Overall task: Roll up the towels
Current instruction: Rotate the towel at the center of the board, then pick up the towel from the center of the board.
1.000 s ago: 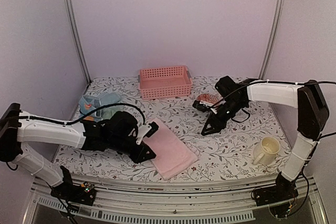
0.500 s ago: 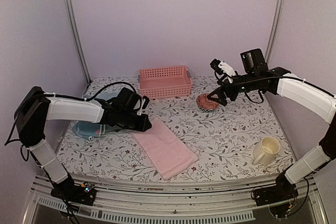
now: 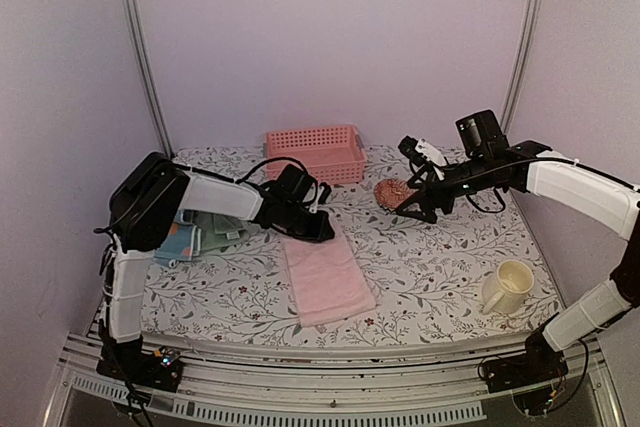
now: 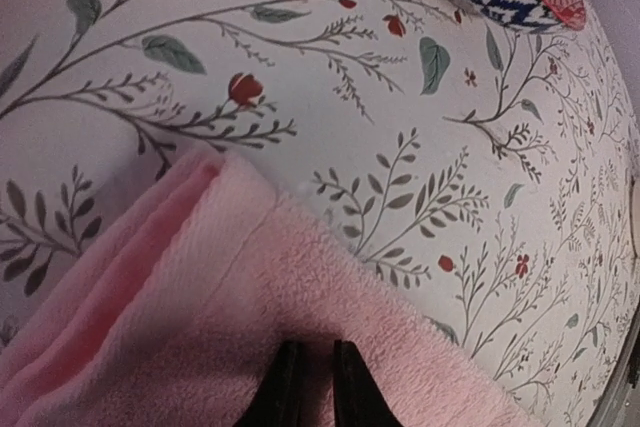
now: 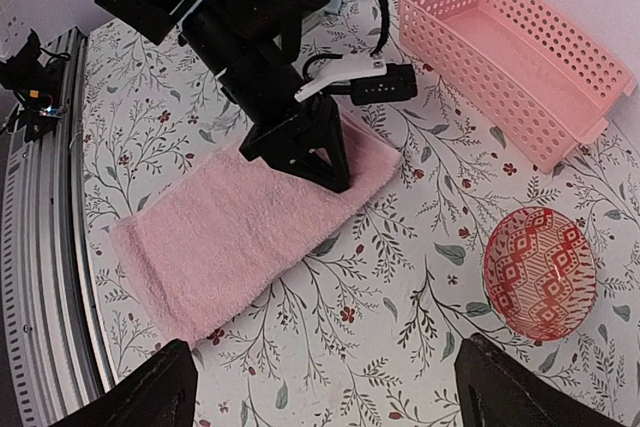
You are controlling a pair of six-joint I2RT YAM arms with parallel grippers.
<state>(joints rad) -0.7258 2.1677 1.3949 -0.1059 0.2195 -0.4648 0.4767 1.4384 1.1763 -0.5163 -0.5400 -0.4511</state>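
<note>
A pink towel (image 3: 326,272) lies flat and folded into a long strip on the flowered table, its near end towards the front edge. My left gripper (image 3: 318,229) sits low at the strip's far end, its jaws nearly together and pinching the pink towel (image 4: 250,297) between the two black fingertips (image 4: 288,382). The other towels (image 3: 192,232), blue and green, lie in a heap at the left, behind the left arm. My right gripper (image 3: 416,205) hovers open above the table beside a red bowl, looking down on the pink towel (image 5: 235,237) and the left gripper (image 5: 300,147).
A pink slatted basket (image 3: 315,155) stands at the back centre. The red patterned bowl (image 3: 393,192) sits just left of my right gripper. A cream mug (image 3: 507,288) stands at the front right. Bare flowered cloth lies between the towel and the mug.
My left arm swung right and away from the front edge, dragging the towel's far end so the strip lies straighter. My right gripper rose off the table and opened wide.
</note>
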